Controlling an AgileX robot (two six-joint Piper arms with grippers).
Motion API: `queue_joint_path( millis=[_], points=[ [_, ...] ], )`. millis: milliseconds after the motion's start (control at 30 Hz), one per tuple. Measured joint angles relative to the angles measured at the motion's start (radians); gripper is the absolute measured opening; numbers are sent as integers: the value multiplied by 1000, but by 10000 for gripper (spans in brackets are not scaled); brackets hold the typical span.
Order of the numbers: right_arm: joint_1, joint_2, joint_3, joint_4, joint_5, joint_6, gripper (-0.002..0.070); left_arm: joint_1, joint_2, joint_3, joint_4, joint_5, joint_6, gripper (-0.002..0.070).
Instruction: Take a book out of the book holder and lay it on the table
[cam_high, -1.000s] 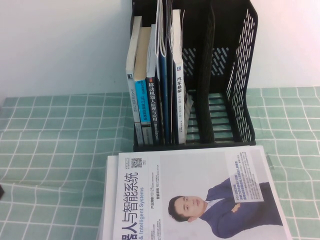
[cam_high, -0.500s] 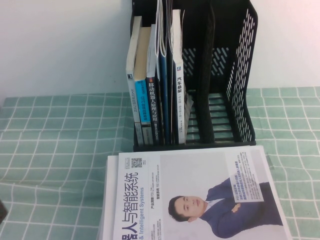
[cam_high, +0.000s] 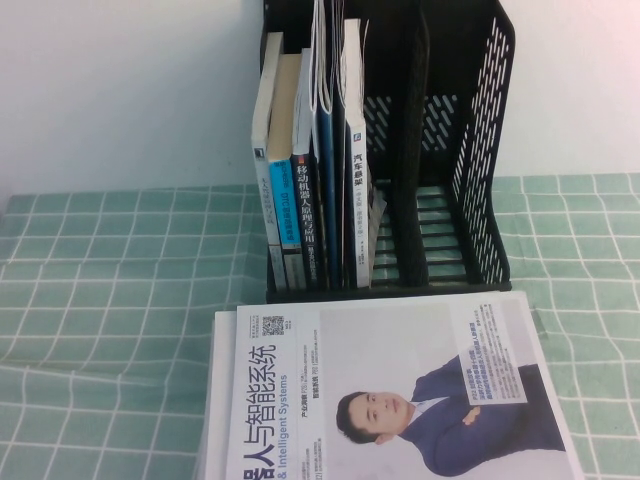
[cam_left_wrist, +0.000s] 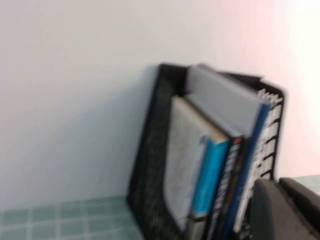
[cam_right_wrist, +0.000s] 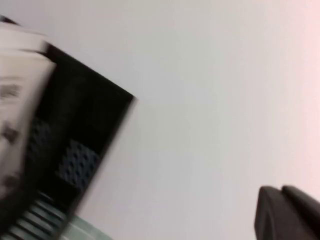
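Now a stack of books lies flat on the mint-green tabletop (cam_high: 110, 300), just before the single black book holder (cam_high: 480, 150) with about six books (cam_high: 315, 170) upright. Both tools, left tool (cam_left_wrist: 285, 210) and right tool (cam_right_wrist: 290, 212), hang raised, closed and empty.

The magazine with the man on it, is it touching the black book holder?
Cannot tell. In the high view the magazine lies flat on the table, its far edge right at the holder's base, with no clear gap or contact.

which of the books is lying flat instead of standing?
The book with the suited man on its cover: flat on the table, in front of the book holder. Another lies flat under it; the rest stand upright inside.
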Motion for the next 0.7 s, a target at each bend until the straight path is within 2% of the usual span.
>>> queue_joint_path(
  millis=[100,167,200,233,367,433,500,600,700],
  points=[
    [0,0,-59,76,319,-153,-2,0,-2,30,9,-181,-29,-3],
    [0,2,-82,21,523,-132,-2,3,-14,52,14,-235,-85,-3],
    [0,6,-90,-63,628,-68,-2,8,-26,68,14,-245,-128,-3],
    [0,13,-96,-161,708,37,-2,17,-43,83,15,-249,-168,-3],
    [0,75,-110,-816,1126,567,-2,105,-138,192,15,-249,-362,-3],
    [5,100,-110,-1094,1258,799,-2,161,-182,253,18,-247,-407,-3],
    [9,97,-110,-1336,1284,1088,-2,225,-222,318,29,-249,-428,-3],
    [9,56,-116,-1555,1217,1427,-2,321,-246,396,63,-249,-432,-3],
    [9,-5,-117,-1621,1138,1568,-2,434,-254,419,119,-261,-432,-3]
  ],
)
